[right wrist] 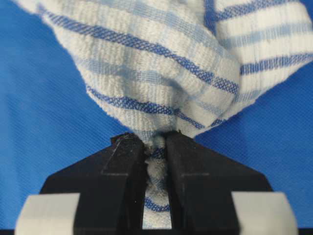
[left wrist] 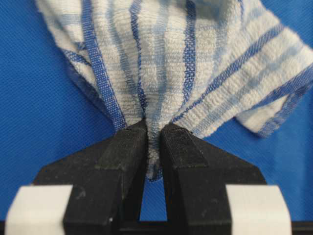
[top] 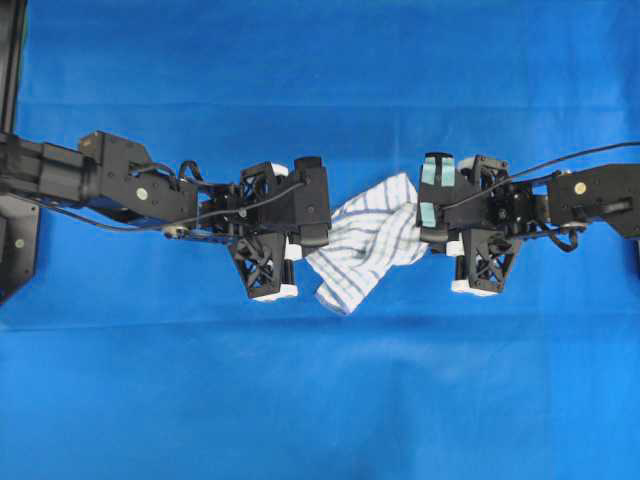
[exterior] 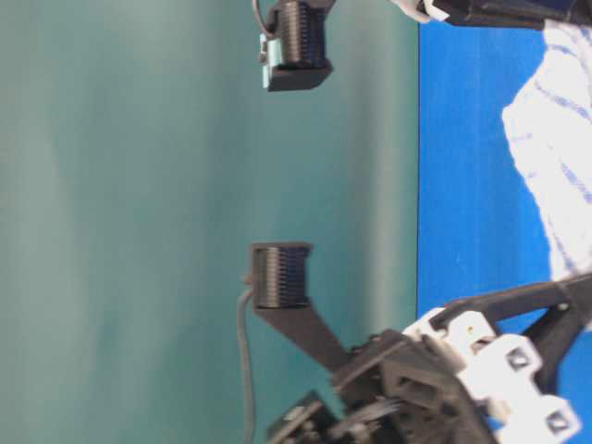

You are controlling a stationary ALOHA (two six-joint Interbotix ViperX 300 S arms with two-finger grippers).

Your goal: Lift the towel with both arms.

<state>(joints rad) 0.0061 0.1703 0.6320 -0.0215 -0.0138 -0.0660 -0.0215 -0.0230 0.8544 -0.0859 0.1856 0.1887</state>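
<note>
Over the middle of the blue surface point(top: 320, 400), the towel point(top: 368, 245) spans between the two arms, bunched and sagging toward the near edge. The left gripper point(left wrist: 154, 134) has its jaws clamped on one gathered edge; the right gripper point(right wrist: 156, 142) pinches the opposite edge likewise. White cloth, blue and grey checked stripes, creased.

Towel point(left wrist: 195, 63): soft woven terry cloth; tool fingers point(left wrist: 122, 161): matt black plastic.

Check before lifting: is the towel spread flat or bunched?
Bunched: the towel is crumpled between both claws, its folds gathered at each grip.
</note>
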